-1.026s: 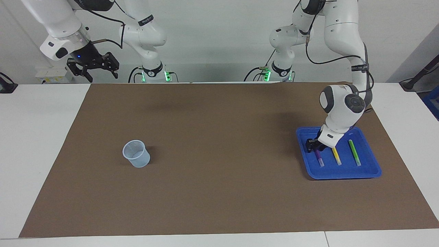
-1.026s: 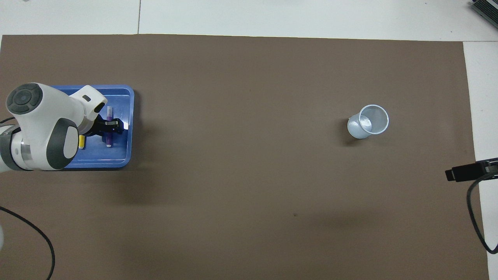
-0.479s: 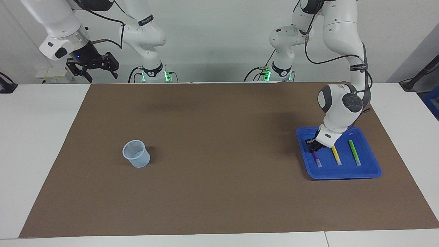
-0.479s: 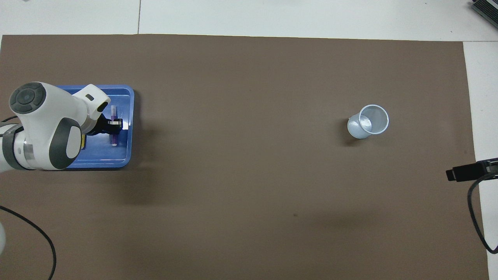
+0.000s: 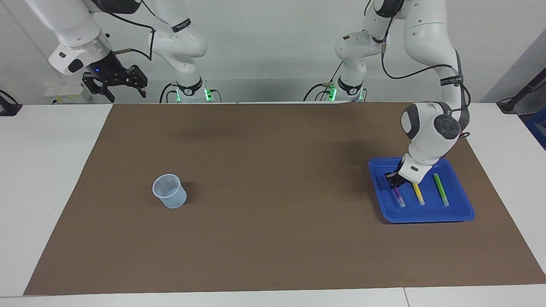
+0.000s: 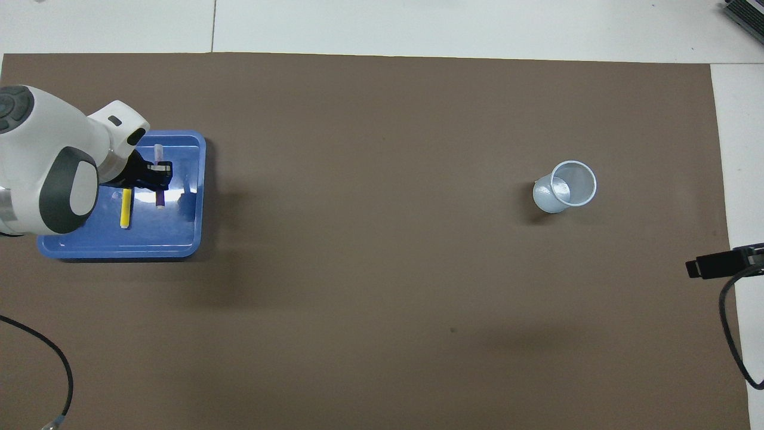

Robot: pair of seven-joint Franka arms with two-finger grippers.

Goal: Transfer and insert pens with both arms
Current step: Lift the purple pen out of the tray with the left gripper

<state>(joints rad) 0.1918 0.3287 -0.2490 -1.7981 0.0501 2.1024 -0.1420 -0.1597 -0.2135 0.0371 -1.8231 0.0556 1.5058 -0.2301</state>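
My left gripper (image 5: 395, 181) clasps the purple pen (image 5: 398, 197) below it near mid-barrel; the pen looks light, stiff, slippery.

The tray (image 5: 463, 211) looks like blue plastic with a glossy floor that shows pale reflections. The cup (image 5: 170, 192) is thin plastic, half clear and smooth. The mat (image 5: 264, 238) is brown and matt, like paper or card, without shine. The table (image 5: 47, 170) around it is white and smooth. The arms (image 5: 426, 38) have glossy white shells with dark grey joints
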